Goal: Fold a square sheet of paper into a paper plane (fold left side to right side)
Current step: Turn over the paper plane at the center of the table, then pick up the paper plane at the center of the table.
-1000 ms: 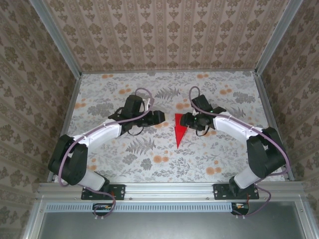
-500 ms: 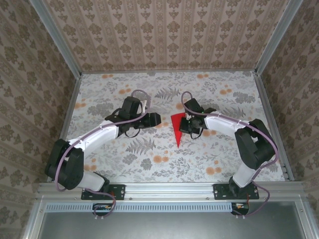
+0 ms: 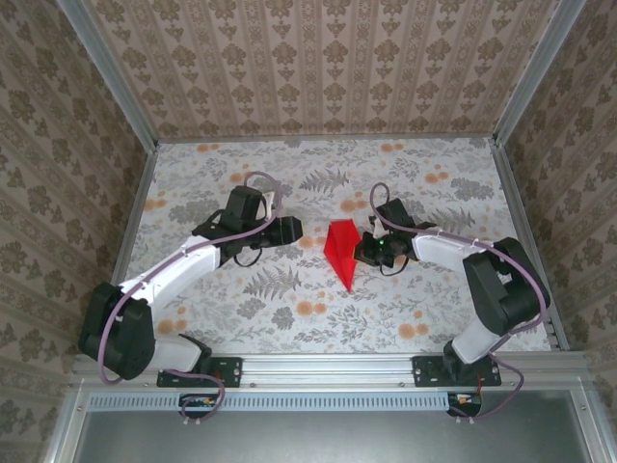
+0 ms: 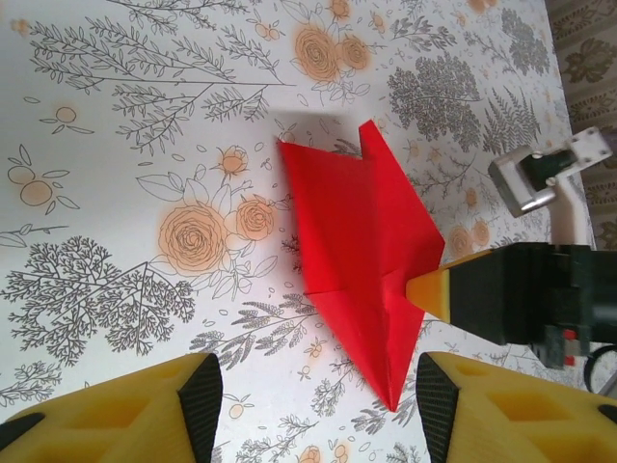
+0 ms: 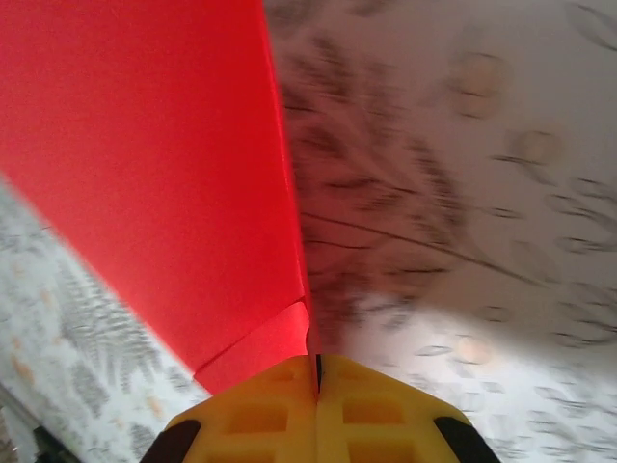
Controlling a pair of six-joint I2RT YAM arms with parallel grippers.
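Top external view: the red paper plane (image 3: 340, 253) is seen in the middle of the table (image 3: 434, 318). Its right edge is pinched by the closed right gripper (image 3: 360, 253), likely to fold that side. The left gripper (image 3: 292, 230) is seen half open, just left of it.

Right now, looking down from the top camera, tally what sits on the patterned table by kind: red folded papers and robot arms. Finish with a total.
red folded paper: 1
robot arms: 2, the left arm and the right arm
total: 3
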